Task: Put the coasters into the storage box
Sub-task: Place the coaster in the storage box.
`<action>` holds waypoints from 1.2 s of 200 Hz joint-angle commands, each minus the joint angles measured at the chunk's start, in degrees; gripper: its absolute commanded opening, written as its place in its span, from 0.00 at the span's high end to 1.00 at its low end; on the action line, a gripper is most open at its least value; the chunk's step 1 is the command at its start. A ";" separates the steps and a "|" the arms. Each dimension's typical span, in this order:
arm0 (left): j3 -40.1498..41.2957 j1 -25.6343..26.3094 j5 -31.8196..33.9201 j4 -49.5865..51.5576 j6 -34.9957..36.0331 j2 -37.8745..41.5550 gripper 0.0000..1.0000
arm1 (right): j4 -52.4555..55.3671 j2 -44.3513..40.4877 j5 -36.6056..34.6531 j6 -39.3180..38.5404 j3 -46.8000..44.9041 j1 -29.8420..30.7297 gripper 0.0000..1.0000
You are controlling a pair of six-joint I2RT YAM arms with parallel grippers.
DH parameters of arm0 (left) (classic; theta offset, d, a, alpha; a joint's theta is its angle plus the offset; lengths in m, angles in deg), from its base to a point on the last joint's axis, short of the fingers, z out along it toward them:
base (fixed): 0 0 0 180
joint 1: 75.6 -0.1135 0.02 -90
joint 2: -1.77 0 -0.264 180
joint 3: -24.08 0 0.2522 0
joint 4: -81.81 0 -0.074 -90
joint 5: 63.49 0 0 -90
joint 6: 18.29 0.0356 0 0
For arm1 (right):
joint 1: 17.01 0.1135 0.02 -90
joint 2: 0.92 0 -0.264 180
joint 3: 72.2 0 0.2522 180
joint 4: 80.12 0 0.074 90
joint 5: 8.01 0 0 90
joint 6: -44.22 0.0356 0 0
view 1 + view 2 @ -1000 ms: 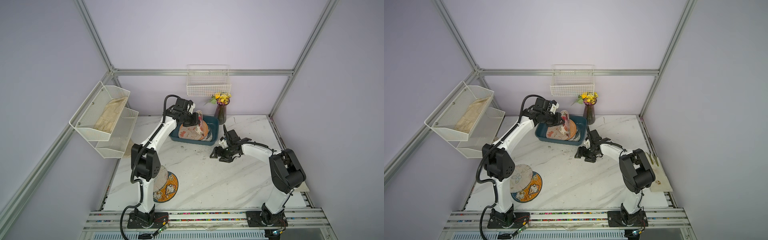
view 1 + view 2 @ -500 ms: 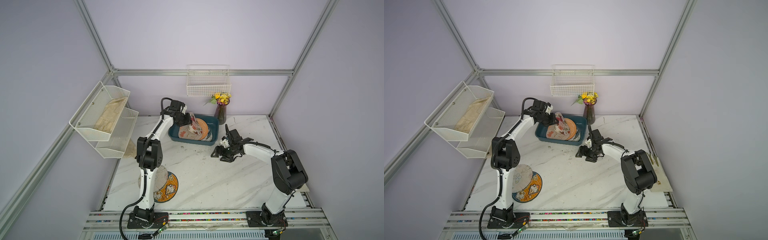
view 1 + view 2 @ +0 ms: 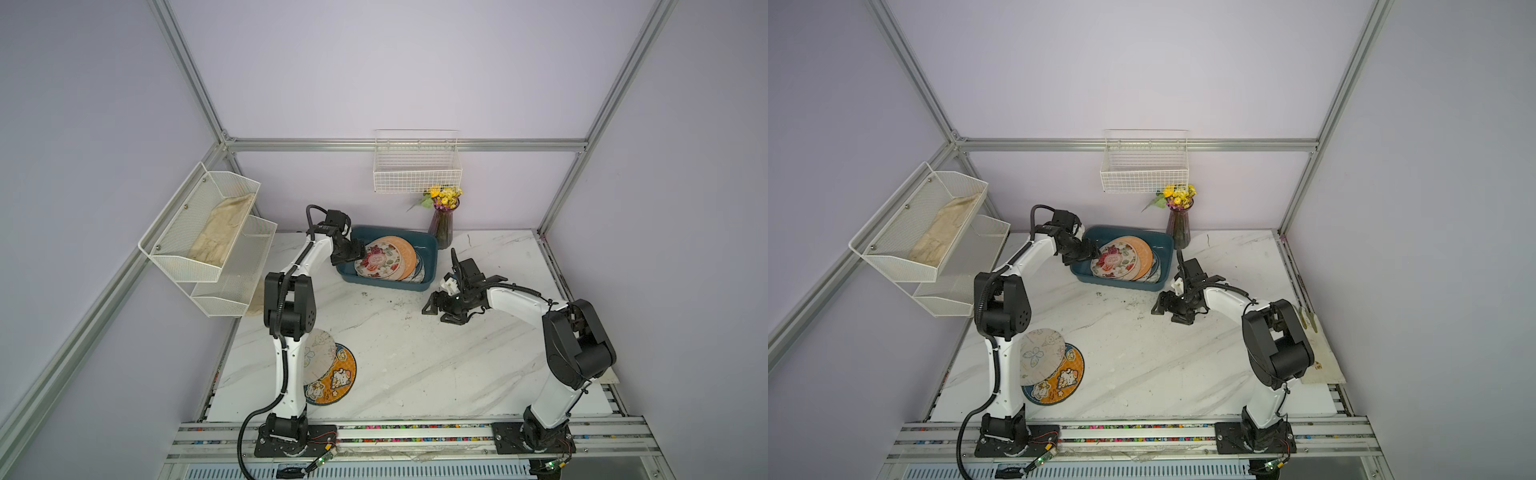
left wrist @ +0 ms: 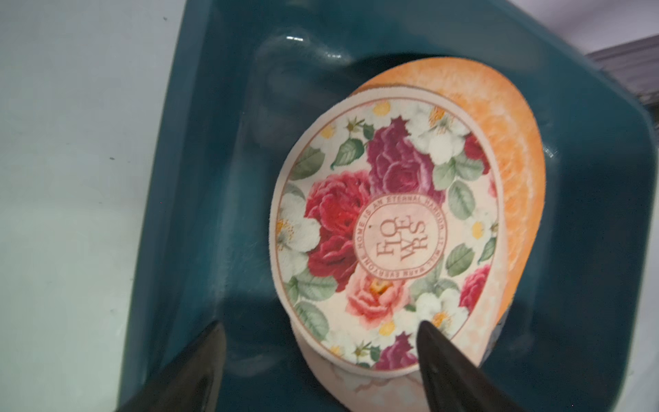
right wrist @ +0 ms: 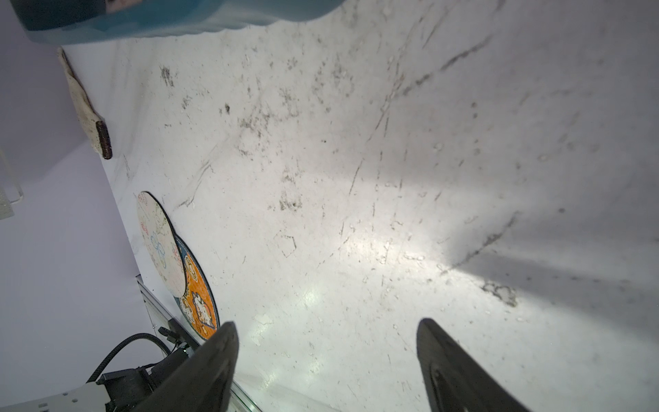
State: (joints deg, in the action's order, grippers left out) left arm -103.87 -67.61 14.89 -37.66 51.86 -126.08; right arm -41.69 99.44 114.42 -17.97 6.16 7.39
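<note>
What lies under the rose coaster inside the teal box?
Under the rose coaster show an orange coaster and a pale coaster's edge, all in the storage box. Their middles are covered, and further coasters' edges show at the pile's right.

Rose-printed cream coaster [image 4: 385, 242] on orange coaster [image 4: 513, 171], teal box [image 4: 199, 178].

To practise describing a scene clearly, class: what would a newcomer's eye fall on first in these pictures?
First, the rose-printed coaster lying on top of the pile in the dark teal storage box at the back of the marble table, with the open left gripper at its edge. Next, two overlapping coasters by the left arm's base: a cream butterfly coaster partly covering an orange cartoon-cat coaster.
</note>
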 commanded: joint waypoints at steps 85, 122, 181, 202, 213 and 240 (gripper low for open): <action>38.19 -0.30 0.09 -5.67 -6.79 33.76 0.00 | -0.06 -1.15 1.02 -0.30 1.11 -0.15 0.19; 52.77 -0.98 3.05 -3.37 -12.97 44.89 0.00 | -0.14 -0.93 1.57 -0.63 1.84 -0.21 0.19; 67.39 -7.52 7.40 1.70 -21.31 57.00 0.00 | 0.03 -0.96 2.96 -1.12 2.45 -0.22 0.19; 69.48 -9.90 8.97 2.66 -21.88 58.39 0.00 | -0.12 -0.79 3.68 -1.27 2.63 -0.19 0.18; 70.20 -11.43 9.86 3.28 -22.22 58.67 0.00 | -0.32 -0.61 4.20 -1.36 2.84 -0.23 0.18; 73.29 -16.75 9.93 2.63 -23.59 59.68 0.00 | -0.91 -0.11 5.42 -1.53 2.83 -0.17 0.18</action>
State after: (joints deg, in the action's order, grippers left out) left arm -34.65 -80.37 23.22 -35.06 30.68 -68.45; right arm -42.11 99.46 118.07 -18.43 7.60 7.39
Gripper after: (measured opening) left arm 0.998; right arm 0.819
